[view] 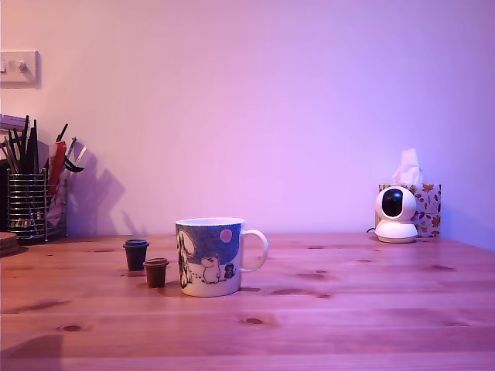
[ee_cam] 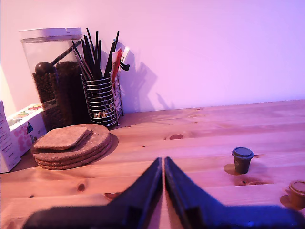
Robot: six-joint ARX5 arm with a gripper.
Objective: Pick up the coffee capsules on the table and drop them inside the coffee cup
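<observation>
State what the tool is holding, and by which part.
Nothing: the tool is shut and empty. Both coffee capsules stand on the table.

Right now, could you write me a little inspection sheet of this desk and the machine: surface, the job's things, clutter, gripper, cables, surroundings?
Surface: wooden table, knotty planks.
Job's things: dark capsule and brown capsule stand upright beside the mug, on the exterior view's left; both outside it.
Clutter: wire pen holder, cork coasters, jar, small camera, tissue box.
Gripper: gripper shut, holding nothing.
Cables: a thin dark one behind the small camera.
Surroundings: plain wall, wall switch.
</observation>
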